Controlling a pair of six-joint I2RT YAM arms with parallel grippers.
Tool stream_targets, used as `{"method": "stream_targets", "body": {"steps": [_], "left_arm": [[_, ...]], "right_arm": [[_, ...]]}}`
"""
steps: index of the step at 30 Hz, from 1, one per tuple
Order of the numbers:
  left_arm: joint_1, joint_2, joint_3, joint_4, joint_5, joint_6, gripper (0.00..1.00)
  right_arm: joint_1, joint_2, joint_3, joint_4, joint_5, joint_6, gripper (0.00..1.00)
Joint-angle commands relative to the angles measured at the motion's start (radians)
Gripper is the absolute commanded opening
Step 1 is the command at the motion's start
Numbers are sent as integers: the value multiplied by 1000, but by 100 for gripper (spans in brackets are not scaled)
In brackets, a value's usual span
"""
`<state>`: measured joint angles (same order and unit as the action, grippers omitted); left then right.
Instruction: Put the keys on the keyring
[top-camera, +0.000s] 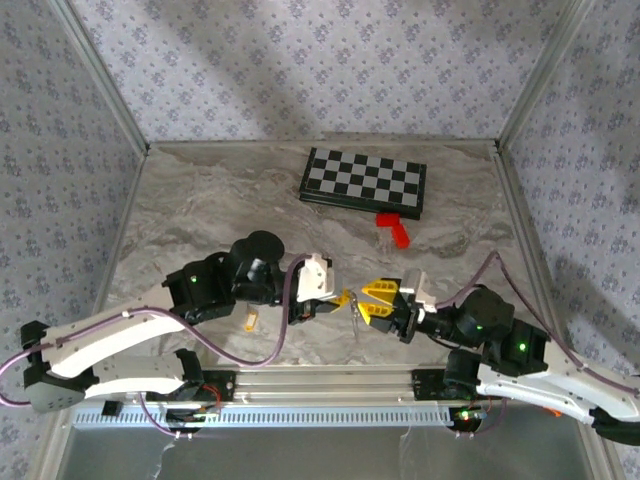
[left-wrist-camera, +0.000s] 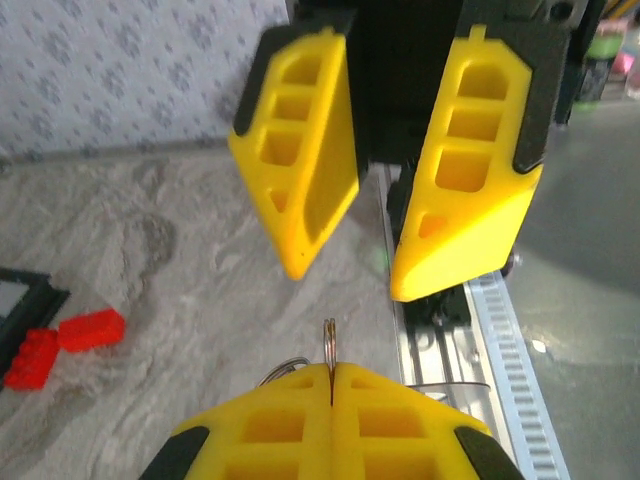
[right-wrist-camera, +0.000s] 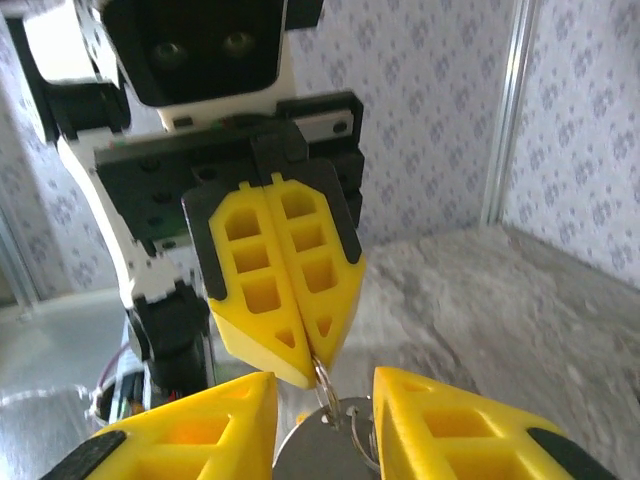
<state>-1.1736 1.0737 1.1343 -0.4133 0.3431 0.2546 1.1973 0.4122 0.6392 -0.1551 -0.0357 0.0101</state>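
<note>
My left gripper (left-wrist-camera: 331, 368) is shut on the keyring (left-wrist-camera: 329, 345), a thin silvery loop that sticks up edge-on from between its yellow pads. In the right wrist view the keyring (right-wrist-camera: 322, 380) hangs from those shut pads, and a round grey metal disc (right-wrist-camera: 325, 450) hangs from it. My right gripper (right-wrist-camera: 325, 378) is open, its fingers on either side of the ring and disc and apart from them. From above, the two grippers (top-camera: 338, 298) (top-camera: 378, 300) meet tip to tip near the front edge. A small orange-headed key (top-camera: 250, 320) lies on the table, left of them.
A folded chessboard (top-camera: 363, 181) lies at the back with a red block (top-camera: 396, 229) just in front of it. The metal base rail (top-camera: 320, 385) runs along the near edge. Patterned walls close in the table on three sides.
</note>
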Motion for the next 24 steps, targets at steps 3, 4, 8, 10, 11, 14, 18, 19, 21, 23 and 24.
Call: {"method": "stream_targets", "body": {"steps": [3, 4, 8, 10, 11, 14, 18, 19, 21, 23, 24], "left_arm": [[-4, 28, 64, -104, 13, 51, 0], [-4, 34, 69, -109, 15, 53, 0], [-5, 59, 87, -122, 30, 60, 0], [-9, 72, 101, -134, 33, 63, 0], [-11, 79, 109, -141, 32, 65, 0], [-15, 96, 125, -158, 30, 71, 0], [-25, 111, 134, -169, 27, 75, 0], [-25, 113, 132, -169, 25, 75, 0], [-26, 114, 128, -168, 25, 74, 0], [-29, 113, 125, -167, 25, 74, 0], [-31, 113, 123, -165, 25, 72, 0]], "right_arm": [[17, 42, 58, -159, 37, -56, 34], [19, 46, 60, -164, 39, -59, 34], [21, 62, 61, -172, 42, -70, 34], [24, 69, 61, -179, 45, -71, 34], [25, 71, 61, -179, 43, -73, 33], [28, 78, 59, -179, 48, -75, 30], [31, 77, 52, -165, 51, -75, 22], [32, 79, 49, -159, 51, -75, 21], [32, 79, 42, -147, 50, -71, 18], [35, 80, 37, -138, 55, -68, 14], [35, 81, 35, -137, 58, -67, 10]]}}
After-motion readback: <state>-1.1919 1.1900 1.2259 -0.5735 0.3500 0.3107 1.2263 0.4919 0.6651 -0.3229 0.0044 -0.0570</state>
